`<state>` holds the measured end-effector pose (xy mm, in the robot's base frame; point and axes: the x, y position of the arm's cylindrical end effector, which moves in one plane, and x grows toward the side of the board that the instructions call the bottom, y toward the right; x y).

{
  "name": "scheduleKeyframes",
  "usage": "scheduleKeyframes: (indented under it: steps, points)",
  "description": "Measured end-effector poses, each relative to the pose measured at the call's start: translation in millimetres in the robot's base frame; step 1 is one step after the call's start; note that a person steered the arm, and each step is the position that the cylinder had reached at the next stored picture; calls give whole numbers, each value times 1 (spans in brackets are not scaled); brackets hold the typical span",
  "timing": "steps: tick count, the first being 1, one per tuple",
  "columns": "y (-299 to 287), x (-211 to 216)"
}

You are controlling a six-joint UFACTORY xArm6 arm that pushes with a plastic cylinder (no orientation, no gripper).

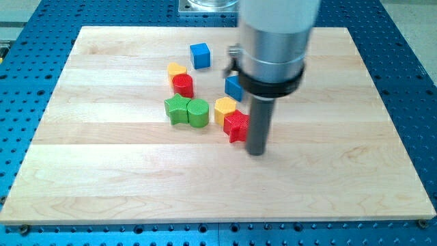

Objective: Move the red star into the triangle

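The red star lies near the board's middle, touching a yellow block at its upper left. My tip stands just right of and slightly below the red star, close to or touching it. A blue block, possibly the triangle, sits above the yellow one, partly hidden by my arm's body. A red round block with a yellow block behind it lies to the left. Two green blocks sit side by side below them. A blue cube is near the view's top.
The wooden board rests on a blue perforated table. The arm's large grey cylinder hangs over the board's upper right middle and hides what is behind it.
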<state>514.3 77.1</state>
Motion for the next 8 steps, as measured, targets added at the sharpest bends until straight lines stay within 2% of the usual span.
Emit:
scheduleKeyframes:
  steps: [1, 2, 4, 5, 6, 8]
  points:
    - [26, 0]
    - [28, 0]
    - [-86, 0]
    - [-107, 1]
    - [-98, -2]
    - [26, -23]
